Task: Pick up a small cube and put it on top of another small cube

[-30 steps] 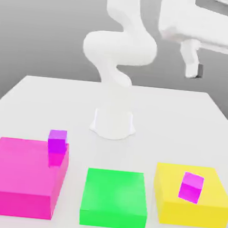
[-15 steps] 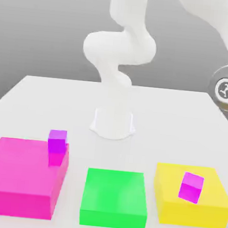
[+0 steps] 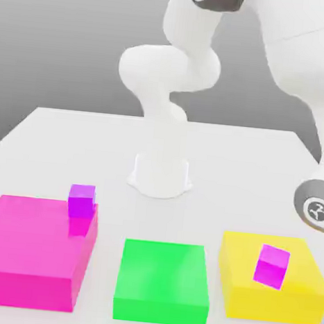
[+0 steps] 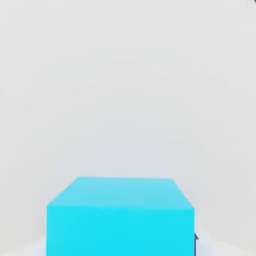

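Cyan cube fills my hand camera, close under the jaws, which are not yet pinching it as it sits on the white worktop. Farther off, the purple cube sits on the pink block.

A plain white bench is shown in the exterior view, its far edge drawn straight and its side edges seen converging toward the back. Behind it a bare grey backdrop is presented, graded from paler tones at the top to a darker band just above the bench's far edge. The surface is evenly and softly lit; only faint, diffuse shadows are cast upon it. In the hand view the same pale, featureless bench surface is seen, uniformly bright and unmarked.
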{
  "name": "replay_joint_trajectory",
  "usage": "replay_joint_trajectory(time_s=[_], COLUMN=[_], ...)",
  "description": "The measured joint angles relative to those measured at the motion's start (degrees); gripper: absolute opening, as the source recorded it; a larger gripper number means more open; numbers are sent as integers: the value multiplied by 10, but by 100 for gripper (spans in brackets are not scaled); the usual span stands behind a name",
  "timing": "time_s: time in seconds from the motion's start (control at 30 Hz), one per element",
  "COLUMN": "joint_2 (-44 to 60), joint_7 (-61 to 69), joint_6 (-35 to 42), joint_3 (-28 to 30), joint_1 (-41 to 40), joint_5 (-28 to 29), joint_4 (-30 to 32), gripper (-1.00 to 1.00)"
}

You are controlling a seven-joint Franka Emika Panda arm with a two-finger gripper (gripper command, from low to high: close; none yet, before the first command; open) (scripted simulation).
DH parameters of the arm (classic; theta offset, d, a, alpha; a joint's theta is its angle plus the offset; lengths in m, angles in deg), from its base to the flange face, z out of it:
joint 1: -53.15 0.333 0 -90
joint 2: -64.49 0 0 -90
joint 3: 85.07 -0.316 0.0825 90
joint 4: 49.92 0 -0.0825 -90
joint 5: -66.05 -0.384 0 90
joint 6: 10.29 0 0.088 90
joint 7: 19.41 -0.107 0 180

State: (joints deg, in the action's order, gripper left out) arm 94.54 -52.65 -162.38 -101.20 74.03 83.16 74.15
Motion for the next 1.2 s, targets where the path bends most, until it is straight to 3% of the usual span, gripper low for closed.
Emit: replay_joint_trajectory(time_s=[0.13, 0.3, 1.03, 1.2], joint_2=[-63, -162, -612, -581], joint_7=[31, 1, -419, -444], joint_6=[41, 71, 182, 107], joint_3=[-41, -24, 194, 207], joint_1=[-24, -70, -440, -470], joint_5=[-51, -110, -132, -139], joint_4=[18, 79, 410, 453], gripper=[-100, -100, -100, -100])
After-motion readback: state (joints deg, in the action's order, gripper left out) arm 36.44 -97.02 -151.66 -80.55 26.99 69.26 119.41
